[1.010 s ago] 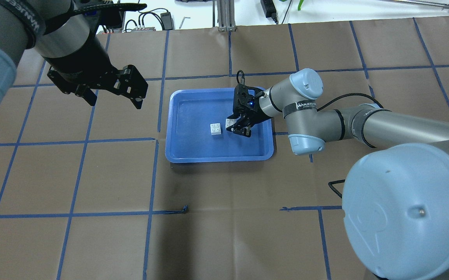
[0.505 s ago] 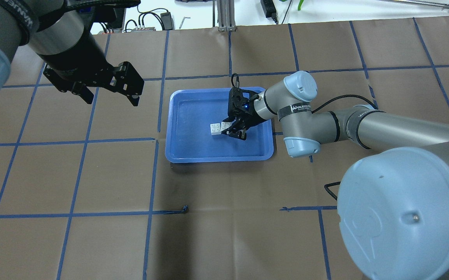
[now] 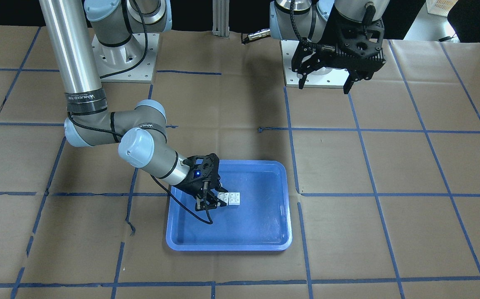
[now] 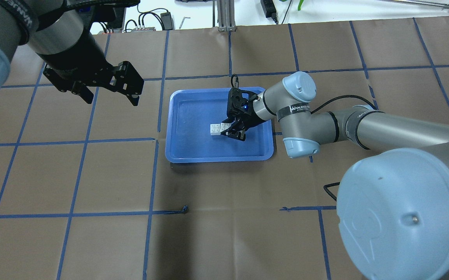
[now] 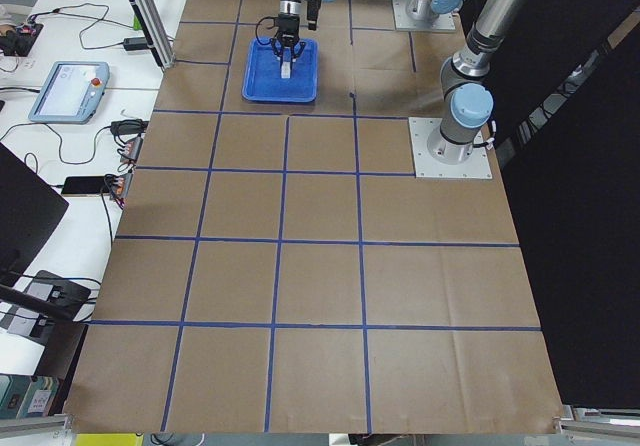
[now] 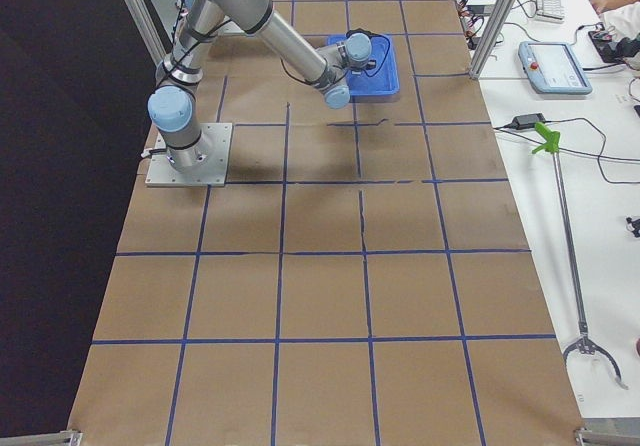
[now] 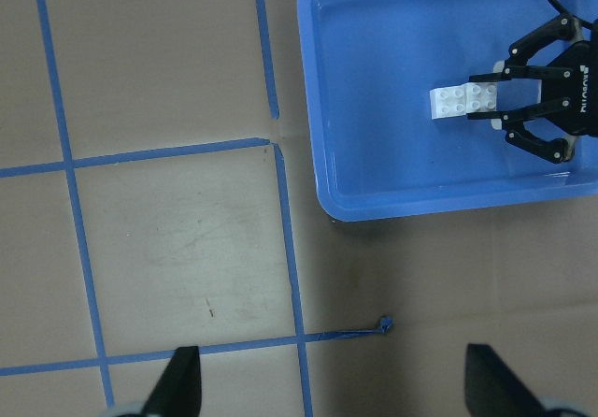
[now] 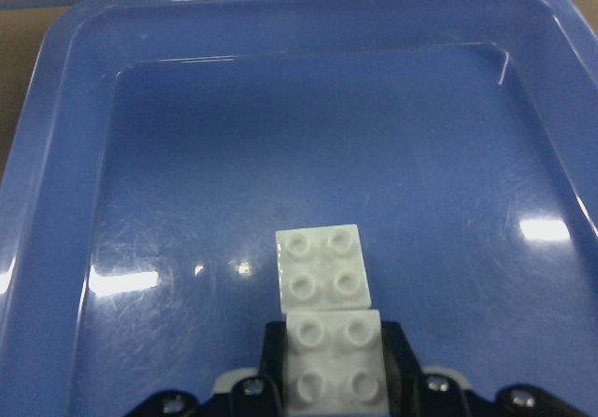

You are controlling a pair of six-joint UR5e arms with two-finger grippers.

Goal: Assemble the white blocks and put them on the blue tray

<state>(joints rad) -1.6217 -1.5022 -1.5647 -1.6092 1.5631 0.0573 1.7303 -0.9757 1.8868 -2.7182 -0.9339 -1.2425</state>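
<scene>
Sitting edge to edge near the middle of the tray, the two white blocks are studs up and not stacked. The free block lies flat on the tray floor. The gripped block sits right against it, pinched between the fingers of the right end effector, and from these views I cannot tell whether it rests on the floor or rides slightly above it. As I judge it, placement is nearly won, since both pieces are over the tray, and little is left: let go of the gripped block where it sits, beside its neighbour. Off to the side, well clear of the tray, the left end effector hangs above the bench with its fingers spread and nothing between them.
</scene>
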